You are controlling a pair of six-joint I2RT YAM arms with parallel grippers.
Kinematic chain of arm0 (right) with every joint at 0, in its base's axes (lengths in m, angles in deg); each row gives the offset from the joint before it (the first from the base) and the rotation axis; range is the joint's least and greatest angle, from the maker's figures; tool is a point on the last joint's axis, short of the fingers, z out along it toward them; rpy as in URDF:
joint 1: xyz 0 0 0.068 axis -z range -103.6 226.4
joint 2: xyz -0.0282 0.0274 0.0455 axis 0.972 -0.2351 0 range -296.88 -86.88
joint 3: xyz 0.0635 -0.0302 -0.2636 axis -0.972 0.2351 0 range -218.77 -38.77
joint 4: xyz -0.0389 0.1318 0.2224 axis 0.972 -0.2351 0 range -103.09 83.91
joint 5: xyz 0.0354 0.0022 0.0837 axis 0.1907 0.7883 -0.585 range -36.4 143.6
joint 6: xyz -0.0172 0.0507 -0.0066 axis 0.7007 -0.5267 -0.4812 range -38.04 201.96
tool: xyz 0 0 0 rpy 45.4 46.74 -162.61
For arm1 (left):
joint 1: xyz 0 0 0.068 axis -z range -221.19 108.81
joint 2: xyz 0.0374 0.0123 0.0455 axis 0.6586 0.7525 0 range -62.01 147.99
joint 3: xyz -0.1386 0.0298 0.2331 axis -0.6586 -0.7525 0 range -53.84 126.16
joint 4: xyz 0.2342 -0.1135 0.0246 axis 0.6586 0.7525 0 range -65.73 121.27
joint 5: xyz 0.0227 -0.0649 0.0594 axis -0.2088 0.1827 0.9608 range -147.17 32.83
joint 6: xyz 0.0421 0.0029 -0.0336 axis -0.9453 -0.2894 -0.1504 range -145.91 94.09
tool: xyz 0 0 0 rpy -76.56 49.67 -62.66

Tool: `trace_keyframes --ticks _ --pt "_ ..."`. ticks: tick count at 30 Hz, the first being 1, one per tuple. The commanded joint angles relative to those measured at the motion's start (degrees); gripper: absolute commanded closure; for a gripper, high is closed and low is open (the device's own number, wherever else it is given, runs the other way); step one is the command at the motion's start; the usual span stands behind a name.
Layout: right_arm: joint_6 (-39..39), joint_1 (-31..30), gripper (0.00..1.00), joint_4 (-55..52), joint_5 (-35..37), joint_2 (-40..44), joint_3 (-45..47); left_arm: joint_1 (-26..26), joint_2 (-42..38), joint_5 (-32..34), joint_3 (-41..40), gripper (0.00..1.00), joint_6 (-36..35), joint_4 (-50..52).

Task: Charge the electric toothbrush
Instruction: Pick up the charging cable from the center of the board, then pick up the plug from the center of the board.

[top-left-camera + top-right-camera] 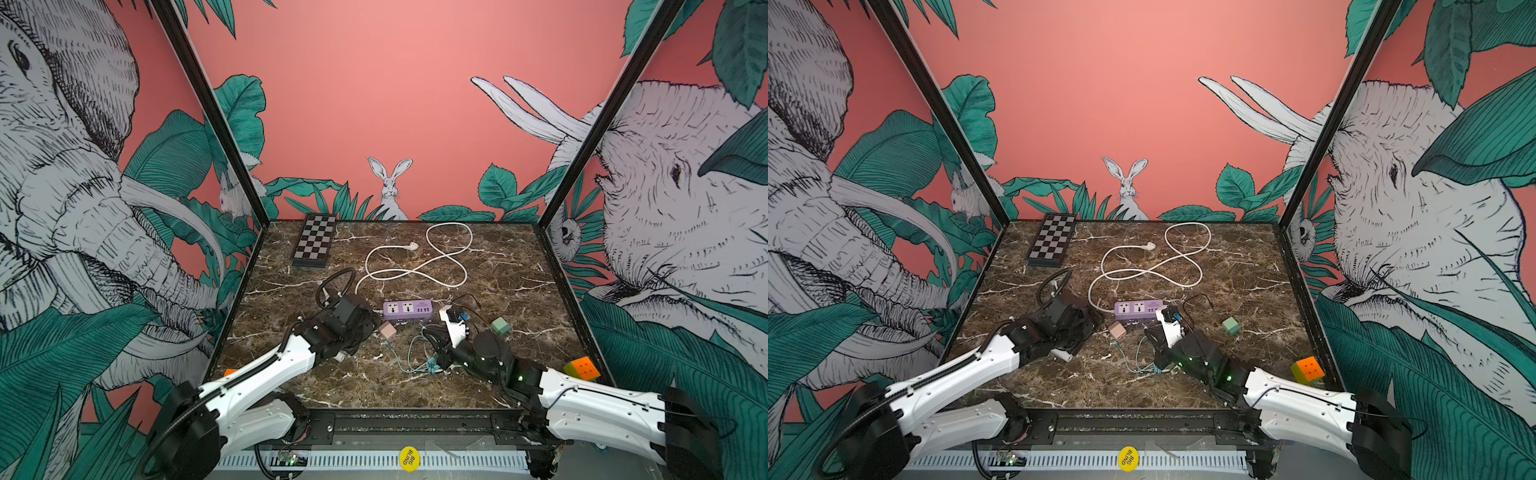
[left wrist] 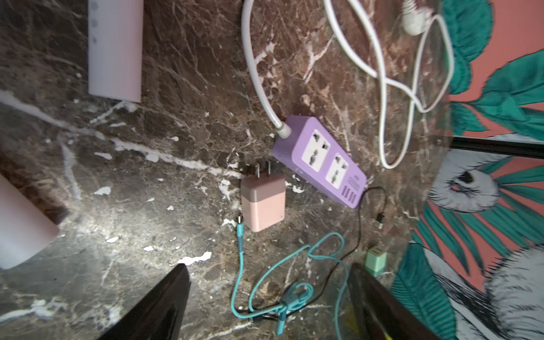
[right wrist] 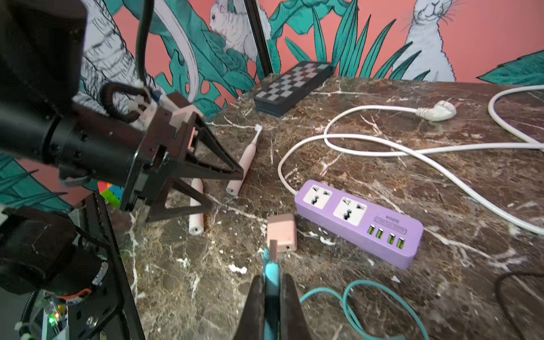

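Note:
The pink electric toothbrush [image 3: 245,160] lies on the marble table, brush head toward the chessboard. A second pink handle [image 3: 196,219] lies beside it. My left gripper [image 3: 226,190] hovers open over both handles and holds nothing; its fingers [image 2: 164,306] stand wide apart. A pink charger block [image 1: 387,331] [image 2: 263,206] lies prongs-out next to the purple power strip [image 1: 407,309] [image 3: 359,223]. My right gripper [image 3: 272,281] is shut on one plug of the teal cable [image 2: 244,282], with the metal tip pointing at the charger. The cable's other end [image 2: 240,232] lies beside the charger.
A chessboard [image 1: 316,241] sits at the back left. The strip's white cord [image 1: 415,270] loops across the back. A green cube charger [image 1: 500,327], a thin black cable [image 2: 359,223] and a Rubik's cube [image 1: 582,368] are on the right.

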Motion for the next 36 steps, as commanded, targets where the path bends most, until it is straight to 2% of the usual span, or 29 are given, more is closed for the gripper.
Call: trace_keyframes --ticks 1,5,11,17,26,36 --pt "3.50 0.20 1.00 -4.44 0.58 2.08 0.08 -0.31 6.66 -0.12 4.24 0.14 -4.84 3.74" --pt "5.11 0.17 1.00 -6.29 -1.07 2.81 0.08 -0.28 14.06 0.34 8.51 0.15 -8.18 4.16" --pt "6.27 0.19 1.00 -7.41 -3.60 2.88 0.43 -0.11 21.05 -0.01 11.05 0.17 -9.91 0.94" --pt "6.67 0.20 1.00 -7.92 -4.45 4.71 1.35 1.30 26.55 0.37 14.46 0.23 -12.01 1.00" --pt "7.06 0.19 1.00 -8.23 -4.80 6.33 2.18 2.24 32.00 0.66 17.45 0.31 -12.76 3.01" --pt "7.54 0.13 1.00 -8.33 -5.44 6.25 1.85 2.77 34.42 2.19 20.03 0.39 -12.99 5.28"
